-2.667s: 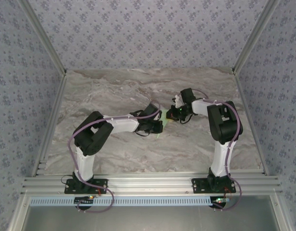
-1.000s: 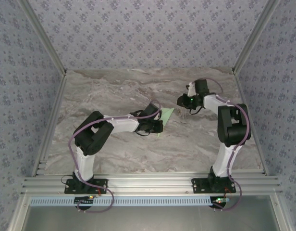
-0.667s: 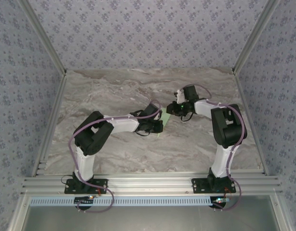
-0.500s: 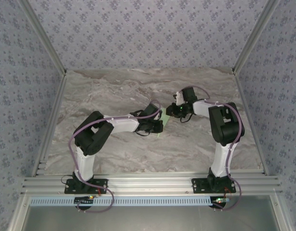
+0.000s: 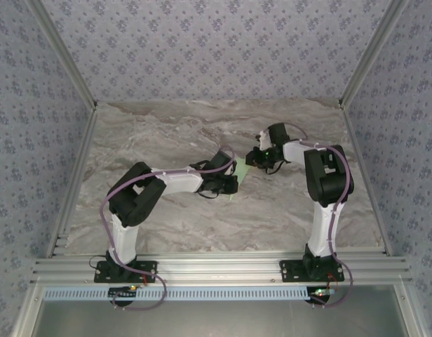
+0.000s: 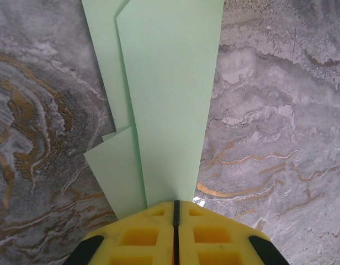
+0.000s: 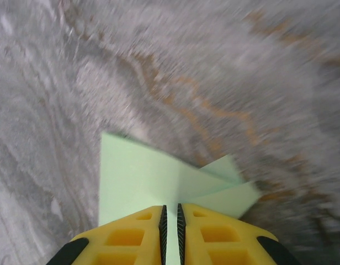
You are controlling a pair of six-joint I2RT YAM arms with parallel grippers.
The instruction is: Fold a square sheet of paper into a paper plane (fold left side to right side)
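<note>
Several folds were done, more remained; left gripper, fingers together, pinned the paper plane; right gripper, at two o'clock, was slightly open.

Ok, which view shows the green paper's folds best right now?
Left wrist: the green paper is sharp there, its overlapping layers and fold edges distinct. Right wrist shows a wide part with two flaps, but blurred. Top external shows a tiny pale sliver, too small for detail.

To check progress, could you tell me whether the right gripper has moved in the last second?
Yes: the right gripper moved left, away from the right frame post, to the folded paper.
</note>
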